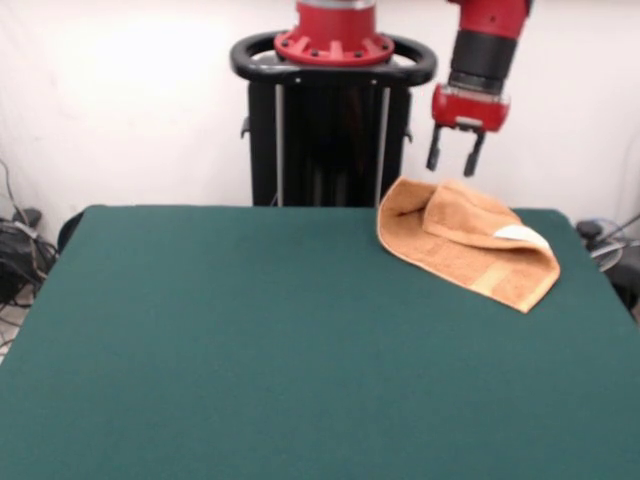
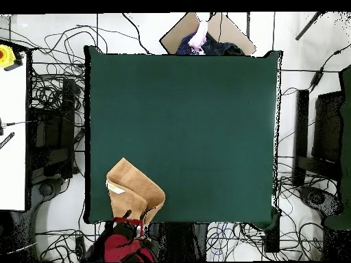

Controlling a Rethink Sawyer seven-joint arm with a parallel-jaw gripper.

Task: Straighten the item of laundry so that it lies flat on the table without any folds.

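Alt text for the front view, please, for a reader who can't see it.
A folded orange-tan towel lies bunched at one far corner of a dark green table. A red and black gripper hangs just above the towel, jaws open and holding nothing.

White side bench (image 2: 12, 137) along one edge of the overhead view. On its top corner, a yellow object (image 2: 5, 56); lower on the bench, a thin dark tool (image 2: 5, 140). Just beside the bench, tangled black cables (image 2: 51, 89) over a pale floor. Well apart from the bench, toward the top middle, a brown cardboard sheet (image 2: 233, 31) with a pale pinkish cloth and dark cloths (image 2: 218, 48) on it. Farthest from the bench, black stands (image 2: 322, 137). In the front view, a plain white wall (image 1: 130, 100)
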